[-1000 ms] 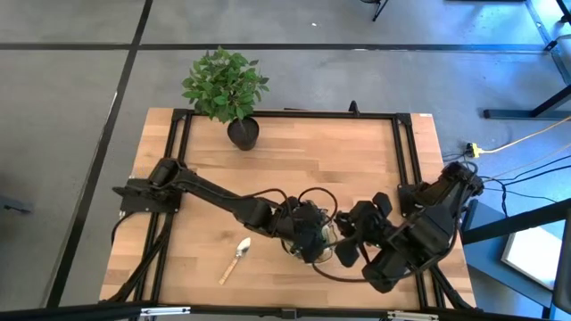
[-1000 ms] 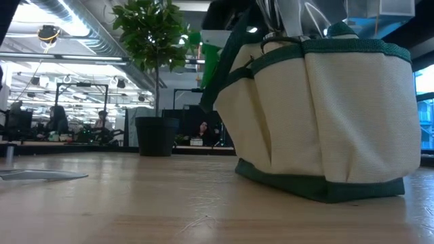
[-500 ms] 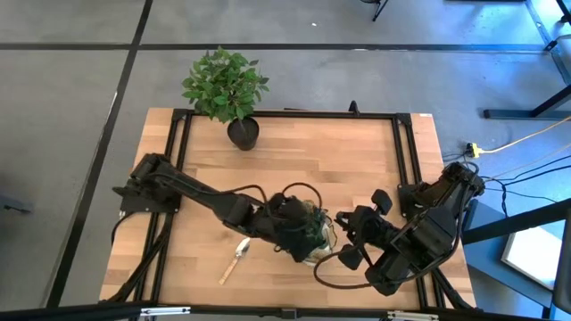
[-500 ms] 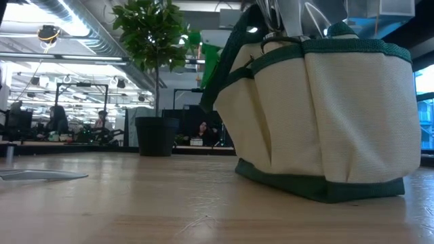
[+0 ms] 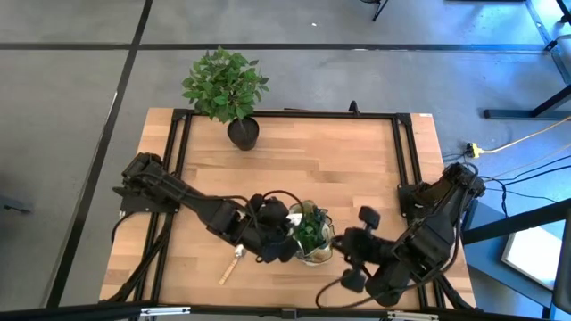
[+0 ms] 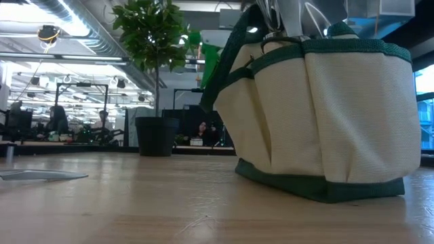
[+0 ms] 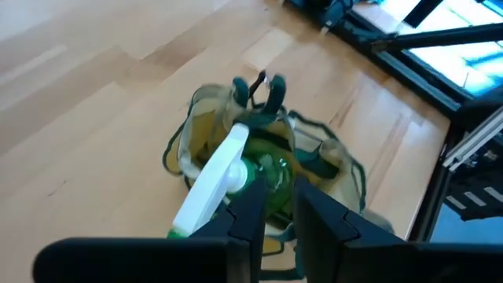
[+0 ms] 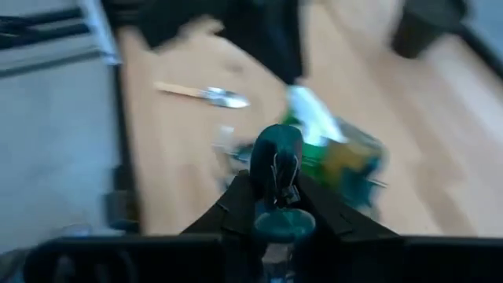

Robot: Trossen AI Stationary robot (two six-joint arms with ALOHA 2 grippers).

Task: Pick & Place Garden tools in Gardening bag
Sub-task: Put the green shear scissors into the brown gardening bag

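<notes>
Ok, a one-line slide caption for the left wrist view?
Left gripper shut above the cream-and-green fabric gardening bag, which holds a green translucent spray bottle with a white trigger.

The gardening bag was cream canvas with dark green trim along its rim, base and loop handles. Inside it the spray bottle was translucent green with a white trigger head. The trowel lying on the table had a pale wooden handle and a silvery metal blade. The table was light, honey-coloured wood in narrow planks, framed by black rails. The plant had bright green leaves above a black pot. Both arms were black, and the right gripper held a tool with teal-green handles. The floor around the table was grey with dark lines.
</notes>
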